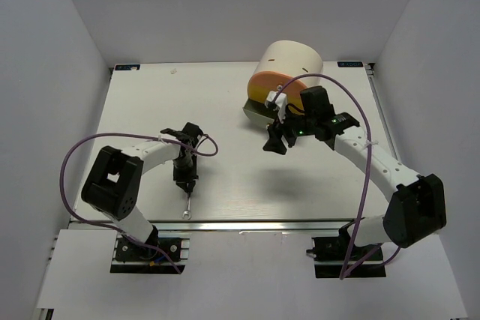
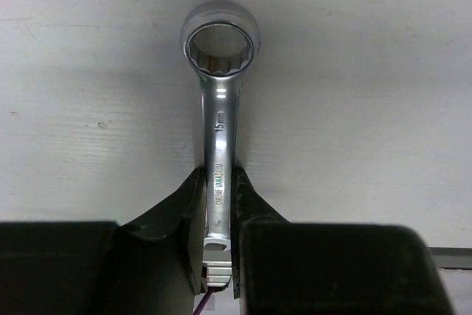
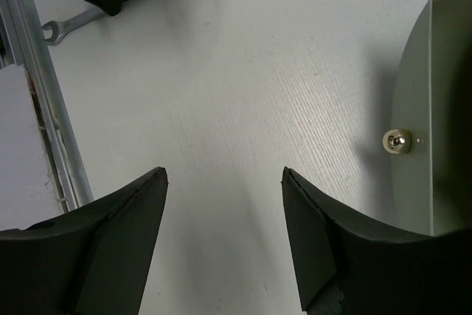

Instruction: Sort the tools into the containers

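Note:
A small silver combination wrench (image 2: pixel 219 119) is clamped by its shaft between my left gripper's (image 2: pixel 219 182) shut fingers, ring end pointing away, at or just above the white table. In the top view the left gripper (image 1: pixel 185 182) is near the front edge with the wrench (image 1: pixel 188 206) sticking out below it. My right gripper (image 1: pixel 276 142) is open and empty, just in front of the cream drum cabinet (image 1: pixel 294 59) and its pulled-out pale grey drawer (image 1: pixel 255 114). In the right wrist view the right gripper (image 3: pixel 224 175) faces bare table, the drawer front (image 3: pixel 435 71) at right, the wrench (image 3: pixel 77 20) top left. No screwdrivers show.
An orange drawer front (image 1: pixel 268 85) sits above the grey one. The grey drawer has a small metal knob (image 3: pixel 397 140). A metal rail (image 3: pixel 44 108) runs along the table's front edge. Purple cables (image 1: pixel 75 151) loop over both arms.

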Controlling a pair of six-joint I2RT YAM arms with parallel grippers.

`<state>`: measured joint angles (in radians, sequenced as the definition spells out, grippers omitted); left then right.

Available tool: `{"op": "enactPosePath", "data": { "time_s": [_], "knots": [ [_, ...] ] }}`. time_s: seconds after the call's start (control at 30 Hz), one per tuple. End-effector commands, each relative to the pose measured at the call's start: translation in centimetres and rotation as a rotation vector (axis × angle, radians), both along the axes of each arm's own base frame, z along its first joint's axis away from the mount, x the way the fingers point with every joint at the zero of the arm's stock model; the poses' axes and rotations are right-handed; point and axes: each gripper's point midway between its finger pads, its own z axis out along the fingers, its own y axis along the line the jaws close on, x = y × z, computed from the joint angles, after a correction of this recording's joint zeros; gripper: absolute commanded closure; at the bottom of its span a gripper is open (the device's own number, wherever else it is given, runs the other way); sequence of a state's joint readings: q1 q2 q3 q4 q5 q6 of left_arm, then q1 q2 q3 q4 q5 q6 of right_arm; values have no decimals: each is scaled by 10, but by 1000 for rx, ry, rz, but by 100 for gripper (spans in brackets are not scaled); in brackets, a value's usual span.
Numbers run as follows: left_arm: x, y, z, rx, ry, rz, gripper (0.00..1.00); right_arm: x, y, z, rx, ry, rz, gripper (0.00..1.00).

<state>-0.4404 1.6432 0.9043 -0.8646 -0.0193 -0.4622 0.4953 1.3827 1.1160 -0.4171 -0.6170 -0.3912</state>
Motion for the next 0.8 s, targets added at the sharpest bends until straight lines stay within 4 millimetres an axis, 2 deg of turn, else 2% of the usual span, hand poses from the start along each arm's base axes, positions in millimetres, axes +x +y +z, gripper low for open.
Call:
{"op": "enactPosePath", "data": {
  "time_s": [0.0,0.07,0.13,0.23,0.47,0.77],
  "knots": [
    [-15,7,-32,18,22,26,86,3,-4,15,38,-21,-14,31],
    [-14,3,-31,-8,6,29,94,4,-5,17,41,-23,-17,31],
    [-3,-5,-23,-47,-53,39,100,6,-6,17,44,-22,-22,31],
    [13,-19,-8,-119,-122,58,100,7,-8,20,49,-25,-29,31],
    [66,-53,43,-249,-285,80,100,7,-11,24,57,-30,-37,31],
    [94,-90,77,-427,-343,119,100,8,-20,26,64,-45,-63,31]
  ]
}}
